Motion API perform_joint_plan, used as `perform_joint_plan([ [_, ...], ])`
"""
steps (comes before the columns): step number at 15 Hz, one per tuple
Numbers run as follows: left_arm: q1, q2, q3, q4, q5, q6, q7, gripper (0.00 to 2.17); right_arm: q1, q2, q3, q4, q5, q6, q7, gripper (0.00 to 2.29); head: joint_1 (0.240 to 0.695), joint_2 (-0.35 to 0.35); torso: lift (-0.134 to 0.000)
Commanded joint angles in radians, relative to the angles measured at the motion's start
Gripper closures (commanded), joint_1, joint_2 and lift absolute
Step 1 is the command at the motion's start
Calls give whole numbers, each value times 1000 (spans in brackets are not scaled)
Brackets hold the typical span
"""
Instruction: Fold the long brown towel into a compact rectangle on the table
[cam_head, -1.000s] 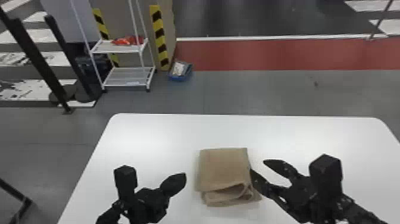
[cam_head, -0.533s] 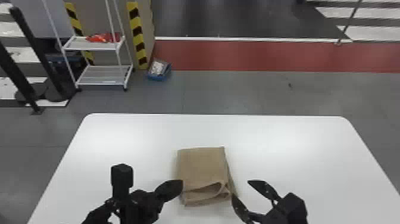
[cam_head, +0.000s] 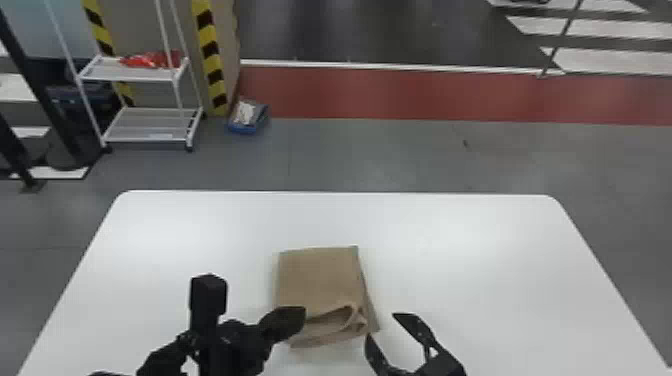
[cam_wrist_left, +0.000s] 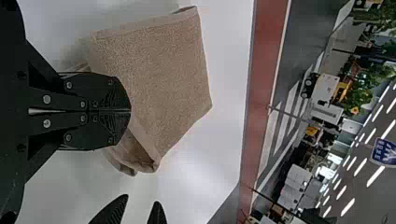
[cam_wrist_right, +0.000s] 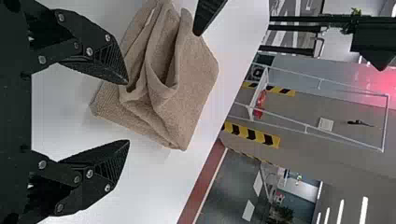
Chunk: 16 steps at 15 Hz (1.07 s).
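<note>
On white tbl (cam_head: 460, 250), squarish, nubbly brn towel (cam_head: 320, 277); L gripper (cam_head: 302, 317) jaws pressed together, R gripper (cam_head: 382, 326) jaws spread.

The head view looks forward and steeply down from above the table (cam_head: 450, 240), the farthest back of the three, taking in the floor (cam_head: 375, 155) beyond. Both wrist views (turned on their side) look from much closer across the tabletop into the room; all three share the towel (cam_head: 320, 275), while the head and right wrist views share the white rack (cam_head: 150, 131)
</note>
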Motion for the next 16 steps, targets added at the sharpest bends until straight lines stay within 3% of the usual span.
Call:
perform_joint_plan([
  [1, 2, -3, -8, 2, 0, -55, 6, 1986, -31, 0, 0, 90, 0, -83, -29, 522, 695, -69, 0],
  [7, -2, -18, -36, 38, -9, -190, 23, 1986, -88, 8, 17, 234, -21, -249, -91, 522, 695, -84, 0],
  [9, 0, -18, -50, 52, -28, -236, 37, 1986, -104, 8, 18, 308, -46, -390, -92, 522, 695, -80, 0],
  [12, 2, -15, -54, 54, -26, -236, 33, 1986, -140, 12, 26, 378, -67, -390, -94, 518, 695, -69, 0],
  [16, 14, -11, -54, 48, -26, -236, 30, 1986, -149, 20, 32, 385, -58, -326, -94, 518, 695, -69, 0],
])
